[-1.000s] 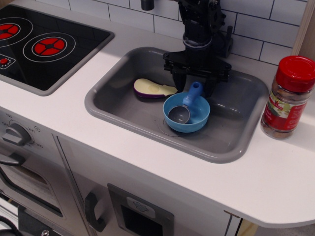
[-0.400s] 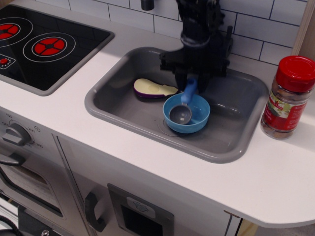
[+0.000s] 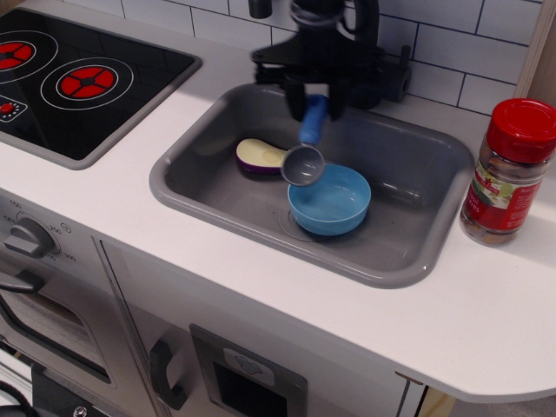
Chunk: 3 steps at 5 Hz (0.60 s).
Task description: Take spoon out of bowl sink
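Lifting up now, the gripper (image 3: 314, 97) clutches the spoon (image 3: 306, 148), which has left the bowl (image 3: 330, 201) empty below.

The sink (image 3: 408, 248) is set into the tabletop (image 3: 486, 321), with the stovetop (image 3: 78, 78) to its left and a jar (image 3: 511, 170) standing just right of its rim. Inside, the bowl (image 3: 330, 201) sits near the middle, an eggplant half (image 3: 259, 156) lying left of it. The hand (image 3: 314, 97) holds the spoon (image 3: 306, 148) above the bowl's left rear edge, clear of the bowl.
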Motion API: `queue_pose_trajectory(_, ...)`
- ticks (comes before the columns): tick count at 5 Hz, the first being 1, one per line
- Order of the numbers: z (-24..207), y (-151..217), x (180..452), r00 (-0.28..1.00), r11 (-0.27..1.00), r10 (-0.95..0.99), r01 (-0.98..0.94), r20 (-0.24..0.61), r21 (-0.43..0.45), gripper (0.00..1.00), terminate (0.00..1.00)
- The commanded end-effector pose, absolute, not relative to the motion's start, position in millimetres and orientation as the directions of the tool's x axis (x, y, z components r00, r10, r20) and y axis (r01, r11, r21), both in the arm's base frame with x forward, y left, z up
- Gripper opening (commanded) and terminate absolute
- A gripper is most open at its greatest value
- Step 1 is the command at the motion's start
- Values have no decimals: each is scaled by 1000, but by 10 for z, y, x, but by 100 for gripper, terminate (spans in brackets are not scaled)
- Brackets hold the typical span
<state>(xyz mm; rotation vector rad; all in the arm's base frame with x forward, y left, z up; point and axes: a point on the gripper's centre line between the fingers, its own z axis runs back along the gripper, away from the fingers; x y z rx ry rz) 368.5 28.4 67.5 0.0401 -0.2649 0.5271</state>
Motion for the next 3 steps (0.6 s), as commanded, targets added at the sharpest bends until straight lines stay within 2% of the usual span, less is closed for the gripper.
queue_pose_trajectory(1,773,489,3327,687,708,671,-706,279,37,0,0)
queue_pose_trajectory(2,580,499,3229,528,533,807,-844,264,60,0,0)
queue_pose_trajectory(3,473,481,3206,448,445,860,-893,245,71,0,0)
